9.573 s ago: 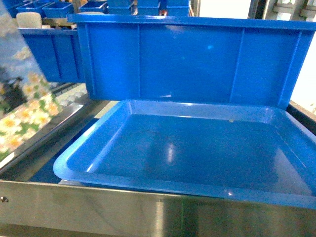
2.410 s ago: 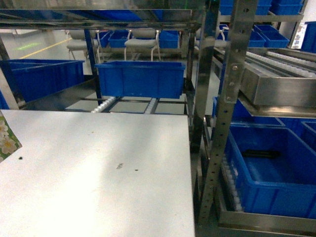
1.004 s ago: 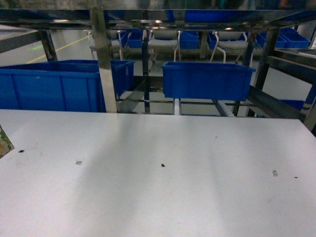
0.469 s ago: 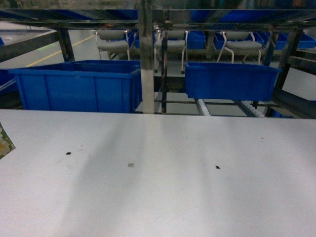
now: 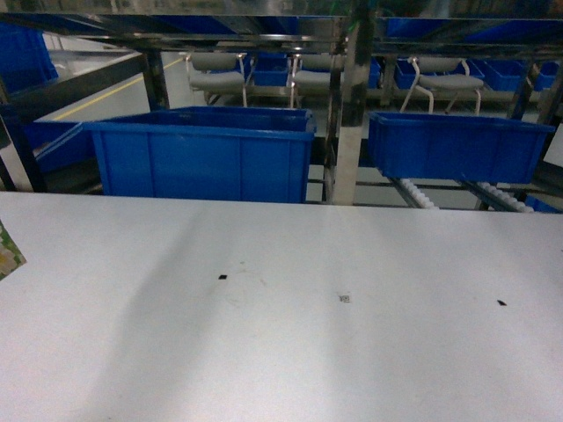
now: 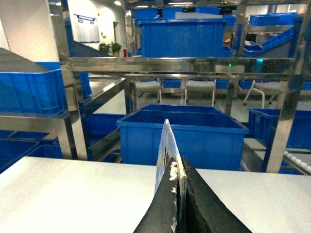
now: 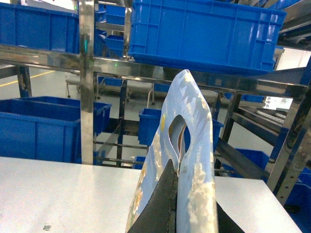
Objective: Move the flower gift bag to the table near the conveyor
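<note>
In the head view only a sliver of the flower gift bag (image 5: pixel 7 251) shows at the left edge, above the white table (image 5: pixel 281 343). Neither gripper appears there. The left wrist view shows my left gripper (image 6: pixel 179 170) shut on the bag's thin edge (image 6: pixel 166 145), held upright over the table (image 6: pixel 73 194). My right gripper (image 7: pixel 182 184) is shut on a light-blue flowered bag panel (image 7: pixel 194 126) with a cut-out handle, above the table (image 7: pixel 58 189). White conveyor rollers (image 5: pixel 416 194) run in the steel racking behind the table's far edge.
A large blue bin (image 5: pixel 202 154) and a smaller one (image 5: pixel 457 145) sit in the racking just beyond the table. A steel upright (image 5: pixel 347 114) stands between them. More blue bins (image 7: pixel 204 31) sit on upper shelves, and chairs (image 5: pixel 215 81) stand farther back.
The head view has swung left along the table: bins, upright and rollers have slid rightward in frame. The bag sliver stays at the left edge.
</note>
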Controlling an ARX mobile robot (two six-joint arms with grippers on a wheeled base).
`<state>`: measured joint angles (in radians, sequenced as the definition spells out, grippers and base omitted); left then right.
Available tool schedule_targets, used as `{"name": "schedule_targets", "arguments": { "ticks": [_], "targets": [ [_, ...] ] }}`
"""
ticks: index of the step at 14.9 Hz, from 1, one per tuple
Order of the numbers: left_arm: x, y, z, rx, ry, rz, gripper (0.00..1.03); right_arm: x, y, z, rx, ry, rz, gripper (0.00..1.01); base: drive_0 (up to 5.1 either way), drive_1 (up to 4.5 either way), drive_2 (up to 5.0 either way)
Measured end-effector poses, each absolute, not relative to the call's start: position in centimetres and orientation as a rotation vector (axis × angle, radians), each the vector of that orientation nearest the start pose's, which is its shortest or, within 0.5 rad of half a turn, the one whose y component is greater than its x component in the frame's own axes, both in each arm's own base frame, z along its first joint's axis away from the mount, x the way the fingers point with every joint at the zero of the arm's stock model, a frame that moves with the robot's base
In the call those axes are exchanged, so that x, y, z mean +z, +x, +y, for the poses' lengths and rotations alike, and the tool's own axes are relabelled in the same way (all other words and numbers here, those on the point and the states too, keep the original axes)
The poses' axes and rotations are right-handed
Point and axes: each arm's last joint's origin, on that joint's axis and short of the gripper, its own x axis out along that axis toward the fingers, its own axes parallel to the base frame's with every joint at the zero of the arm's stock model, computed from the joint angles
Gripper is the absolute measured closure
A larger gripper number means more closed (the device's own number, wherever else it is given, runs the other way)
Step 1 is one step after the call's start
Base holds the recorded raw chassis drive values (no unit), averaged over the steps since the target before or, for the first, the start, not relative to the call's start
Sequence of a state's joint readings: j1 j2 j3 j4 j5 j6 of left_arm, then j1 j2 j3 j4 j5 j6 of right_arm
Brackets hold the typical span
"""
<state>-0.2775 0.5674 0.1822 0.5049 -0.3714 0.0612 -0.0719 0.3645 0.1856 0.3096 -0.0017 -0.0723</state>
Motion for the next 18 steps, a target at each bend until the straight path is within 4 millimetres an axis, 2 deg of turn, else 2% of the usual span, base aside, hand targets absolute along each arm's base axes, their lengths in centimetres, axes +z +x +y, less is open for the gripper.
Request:
{"name": "schedule_targets", "arguments": {
  "ticks": [14,18],
  "targets": [
    [22.0,13.9,-2.8,0.094,0.024,-0.111,1.01,22.5,12.1,-0.9,-0.073,-0.075,-0.126,0.99,0.0,0.0,0.0],
    [22.0,13.9,-2.8,0.093,0.023,-0.111,1.01,21.0,14.4,-0.9,-0.068,-0.076,-0.124,0.99,0.0,0.0,0.0]
  ]
}}
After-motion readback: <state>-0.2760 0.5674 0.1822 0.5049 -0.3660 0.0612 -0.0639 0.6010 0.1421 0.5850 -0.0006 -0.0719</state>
